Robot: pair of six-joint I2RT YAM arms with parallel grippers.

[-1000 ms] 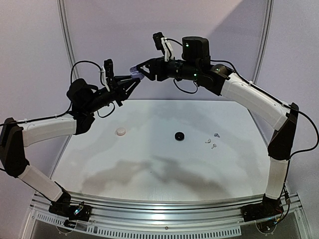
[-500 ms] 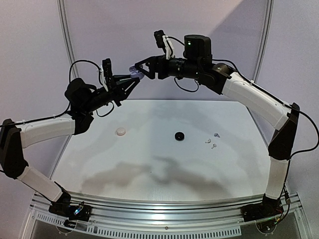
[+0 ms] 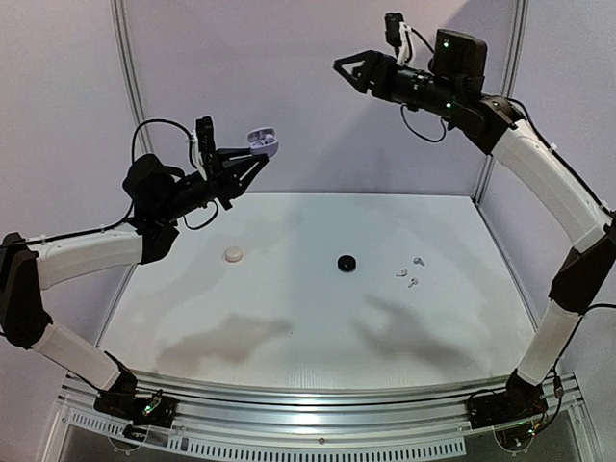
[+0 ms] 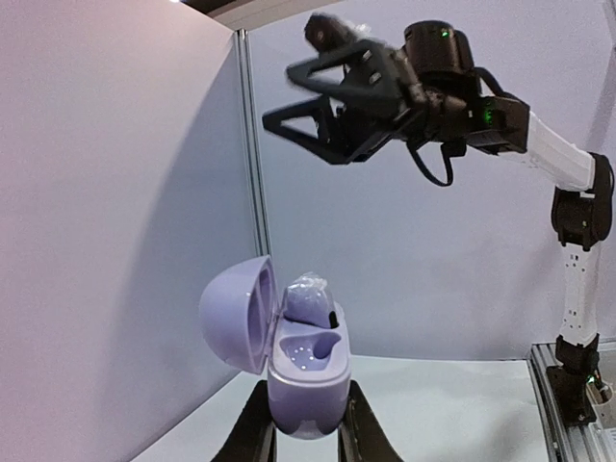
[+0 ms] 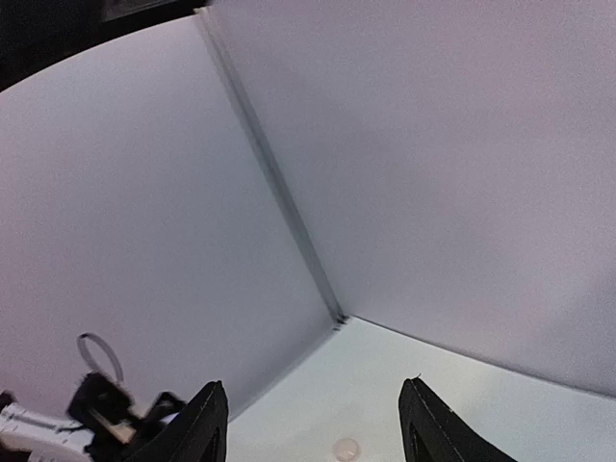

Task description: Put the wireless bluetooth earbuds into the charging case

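Observation:
My left gripper (image 3: 256, 156) is shut on the base of a lavender charging case (image 3: 263, 141), held high above the table's far left with its lid open. In the left wrist view the charging case (image 4: 306, 375) sits upright between my fingers (image 4: 252, 433). One lavender earbud (image 4: 308, 300) rests in the far slot and the near slot (image 4: 313, 351) is empty. My right gripper (image 3: 343, 69) hangs higher and off to the right, open and empty, apart from the case. Small pale earbuds (image 3: 400, 272) lie loose on the table's right side.
A white round case (image 3: 233, 254) and a black round case (image 3: 346, 262) sit on the white table (image 3: 308, 327). The right wrist view shows the white case (image 5: 345, 448) far below and my left arm (image 5: 106, 404) at lower left. Purple walls (image 3: 308, 115) enclose the back.
My right gripper has drawn away from the case, rising up and to the right with its jaws open. The left arm has kept the case in place.

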